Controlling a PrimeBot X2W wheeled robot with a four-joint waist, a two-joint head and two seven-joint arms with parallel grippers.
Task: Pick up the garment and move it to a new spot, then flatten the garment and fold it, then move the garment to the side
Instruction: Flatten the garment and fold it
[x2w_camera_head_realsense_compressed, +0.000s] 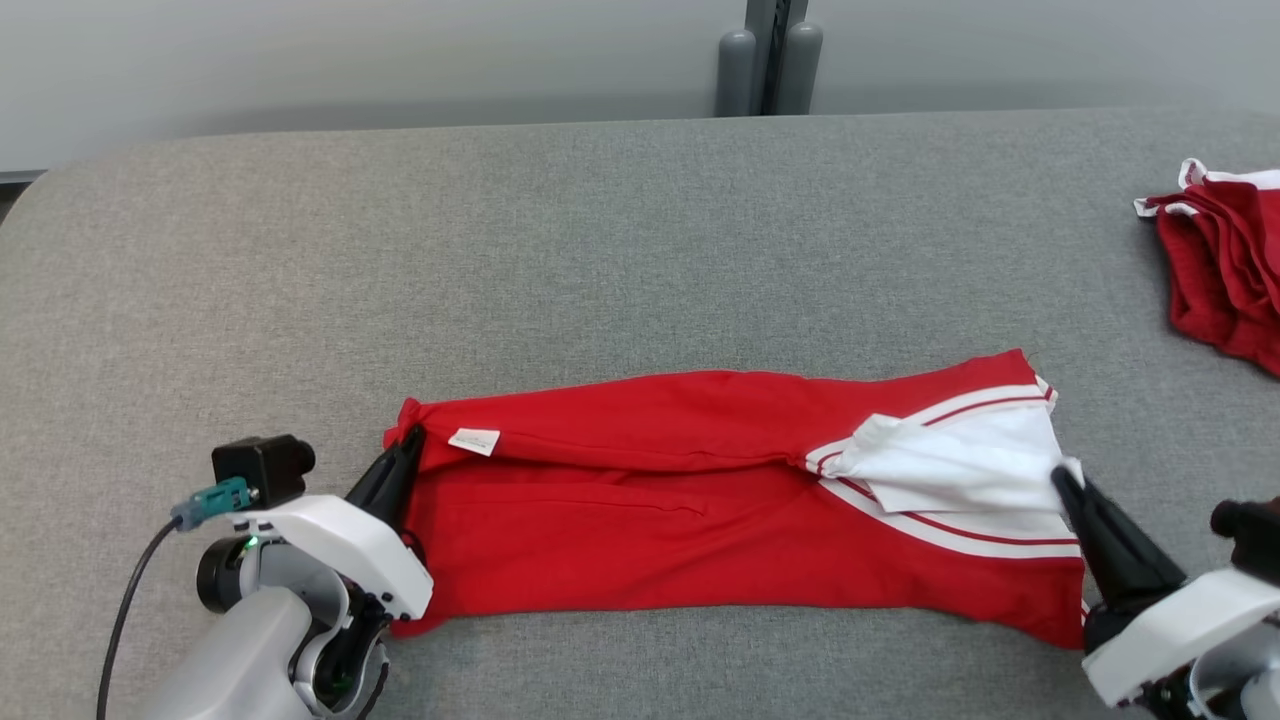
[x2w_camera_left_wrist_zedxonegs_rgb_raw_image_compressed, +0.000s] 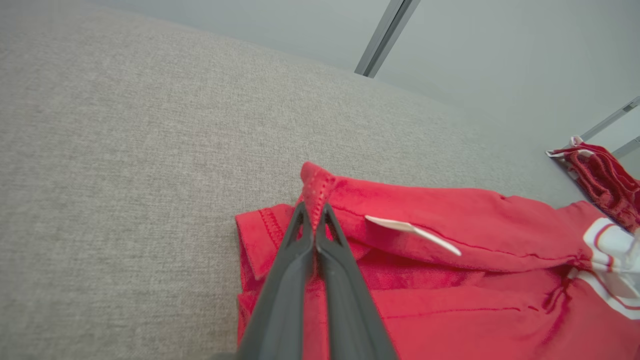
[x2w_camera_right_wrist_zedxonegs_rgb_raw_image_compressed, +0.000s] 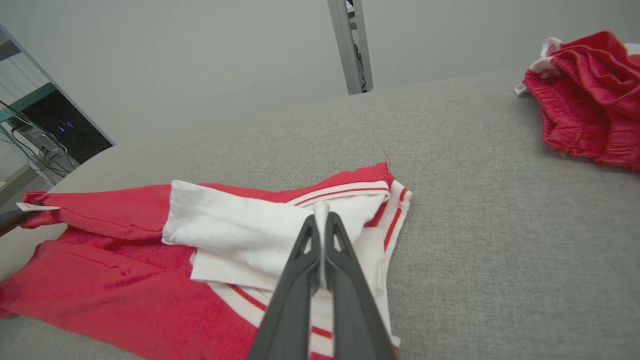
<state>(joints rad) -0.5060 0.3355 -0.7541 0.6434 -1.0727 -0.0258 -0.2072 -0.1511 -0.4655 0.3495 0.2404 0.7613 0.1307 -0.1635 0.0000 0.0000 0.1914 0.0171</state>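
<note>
Both of your tools are pressed tight on the one garment, which lies half-folded across the near tabletop: the left tool pinches its red end, the right tool its white end. Pulling unevenly could slip either thin pinch or skew the fold. One other red heap sits far right.

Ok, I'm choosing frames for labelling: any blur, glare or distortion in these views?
Head view: soft even light, no glare, the red garment sharp. Left wrist view: wide-angle stretch, the left tool soft up close, a blurred patch at the right edge. Right wrist view: the grey table bows at its far edge, the right tool crisp.
</note>
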